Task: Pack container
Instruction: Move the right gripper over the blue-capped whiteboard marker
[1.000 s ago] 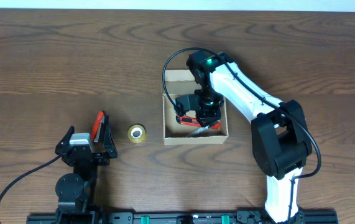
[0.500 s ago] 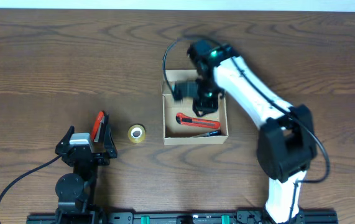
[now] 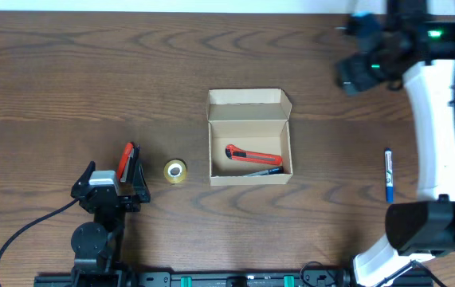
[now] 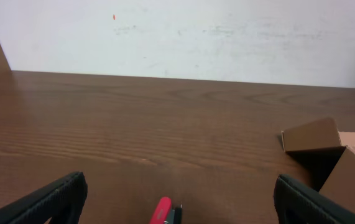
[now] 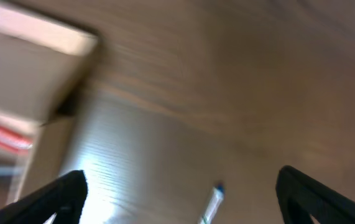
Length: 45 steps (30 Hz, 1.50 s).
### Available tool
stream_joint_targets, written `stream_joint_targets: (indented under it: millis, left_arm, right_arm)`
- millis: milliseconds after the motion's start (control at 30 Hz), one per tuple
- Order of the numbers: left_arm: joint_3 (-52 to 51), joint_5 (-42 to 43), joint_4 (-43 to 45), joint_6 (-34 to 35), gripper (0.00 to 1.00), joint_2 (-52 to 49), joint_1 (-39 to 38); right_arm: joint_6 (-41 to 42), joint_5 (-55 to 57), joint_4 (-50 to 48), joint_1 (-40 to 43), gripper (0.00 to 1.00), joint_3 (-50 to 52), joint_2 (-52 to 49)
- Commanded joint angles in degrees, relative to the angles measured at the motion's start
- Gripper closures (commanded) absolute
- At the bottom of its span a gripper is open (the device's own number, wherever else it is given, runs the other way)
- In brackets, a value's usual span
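Observation:
The container [image 3: 219, 135] is a tan cardboard box at mid-table, its flap lid [image 3: 247, 100] folded back at the far side. Inside lie a red utility knife [image 3: 252, 155] and a black pen [image 3: 264, 170]. My right gripper [image 3: 354, 48] hovers, blurred, over the far right of the table, well away from the container. In the right wrist view it [image 5: 183, 199] is open and empty, above a blue pen [image 5: 211, 205], with the container [image 5: 28, 62] at left. My left gripper [image 3: 115, 169] rests open near the front left, over a red tool [image 4: 161, 211]; the container [image 4: 326, 155] shows at its right.
A small yellow tape roll [image 3: 174, 171] lies between the left gripper and the container. A blue pen [image 3: 388, 175] lies on the table to the container's right. A pale wall [image 4: 177, 37] backs the table's far edge.
The right gripper opened, left the black pen lying in the container, and swung up and away to the far right. The left arm has not moved.

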State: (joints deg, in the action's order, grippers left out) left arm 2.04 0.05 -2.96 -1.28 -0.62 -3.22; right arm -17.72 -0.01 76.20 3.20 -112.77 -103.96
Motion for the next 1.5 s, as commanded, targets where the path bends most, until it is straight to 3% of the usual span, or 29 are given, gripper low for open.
stream_joint_targets:
  millis: [0, 267, 500, 700, 867, 1133, 1467]
  left_arm:
    - [-1.77, 1.07, -1.29, 0.24, 0.05, 0.37, -0.17]
    - [-1.77, 1.09, -1.29, 0.24, 0.05, 0.37, -0.17]
    - [-1.77, 1.11, -1.29, 0.24, 0.05, 0.37, -0.17]
    - [-1.77, 1.11, -1.29, 0.26, 0.05, 0.37, -0.17]
    - [-1.77, 1.09, -1.31, 0.28, 0.05, 0.37, -0.17]
    - [-1.77, 1.09, -1.31, 0.26, 0.05, 0.37, -0.17]
    - [-1.77, 1.07, -1.31, 0.26, 0.04, 0.37, -0.17]
  right_arm:
    - [12.68, 4.48, 1.42, 6.75, 0.09, 0.17, -0.31]
    - [14.25, 4.07, 7.23, 15.06, 0.14, 3.89, -0.11]
    - [14.25, 1.09, 6.56, 16.13, 0.2, 21.44, 5.53]
    - [15.67, 1.2, -0.48, 16.41, 0.14, 36.87, 20.41]
    - [5.81, 1.84, -13.14, 17.18, 0.09, 45.77, 27.67]
    - [1.31, 1.49, -24.48, 19.8, 0.09, 53.4, 23.65]
    - [1.36, 0.63, -29.59, 22.36, 0.12, 53.51, 14.16]
